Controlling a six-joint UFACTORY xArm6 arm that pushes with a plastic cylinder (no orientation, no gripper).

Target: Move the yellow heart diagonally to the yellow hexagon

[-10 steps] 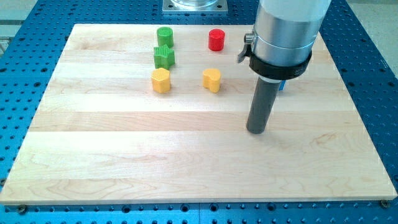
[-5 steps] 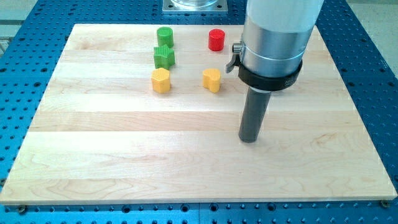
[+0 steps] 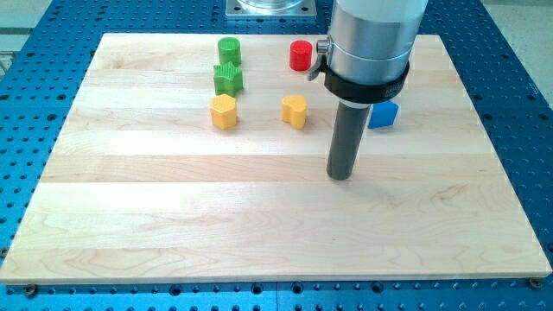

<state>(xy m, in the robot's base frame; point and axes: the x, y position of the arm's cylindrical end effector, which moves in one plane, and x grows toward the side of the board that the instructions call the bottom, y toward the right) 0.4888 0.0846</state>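
The yellow heart [image 3: 294,111] lies on the wooden board in the upper middle of the view. The yellow hexagon [image 3: 224,111] lies to its left at about the same height. My tip [image 3: 340,176] rests on the board below and to the right of the yellow heart, apart from it and touching no block.
A green star [image 3: 228,79] sits just above the yellow hexagon, with a green cylinder [image 3: 229,50] above it. A red cylinder [image 3: 301,55] lies above the heart. A blue block [image 3: 384,114] shows right of the rod, partly hidden by the arm.
My tip has slid a little to the left and slightly toward the back of the board, nearer the yellow heart. The blue block has come out from behind the arm. No block has moved.
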